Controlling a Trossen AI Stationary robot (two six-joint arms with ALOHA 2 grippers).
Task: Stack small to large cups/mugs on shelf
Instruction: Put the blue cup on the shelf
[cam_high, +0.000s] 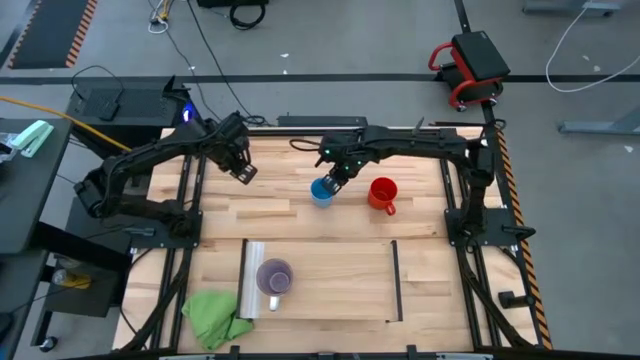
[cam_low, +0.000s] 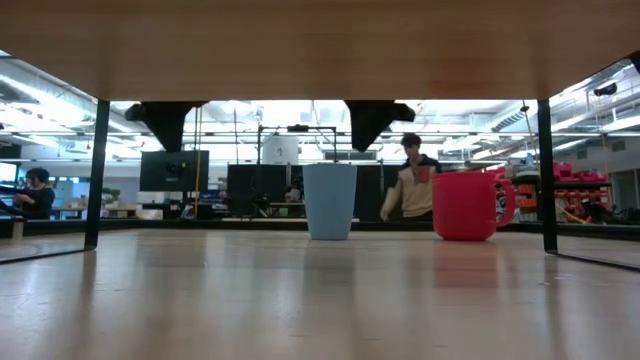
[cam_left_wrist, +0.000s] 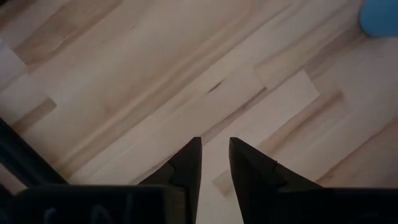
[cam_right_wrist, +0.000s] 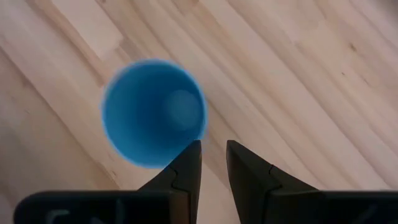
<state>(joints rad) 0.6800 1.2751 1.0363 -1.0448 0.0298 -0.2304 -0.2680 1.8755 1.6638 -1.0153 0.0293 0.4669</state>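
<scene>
The pale purple mug (cam_high: 274, 277) stands upright on the left part of the light-wood shelf (cam_high: 340, 285); the low view looks under the shelf's board (cam_low: 320, 50). The bright blue mug (cam_high: 321, 191) and the red mug (cam_high: 382, 193) stand upright on the tabletop behind the shelf, as the low view also shows for the blue mug (cam_low: 329, 200) and the red mug (cam_low: 468, 205). My right gripper (cam_right_wrist: 213, 146) hovers above the blue mug's rim (cam_right_wrist: 154, 112), its fingers almost together, touching nothing. My left gripper (cam_left_wrist: 215, 143) hangs slightly open over bare wood at the far left.
A crumpled green cloth (cam_high: 215, 315) lies at the table's near left corner beside the shelf. Dark frame rails (cam_high: 460, 200) run along the table's left and right sides. People show in the room beyond the table (cam_low: 410, 185).
</scene>
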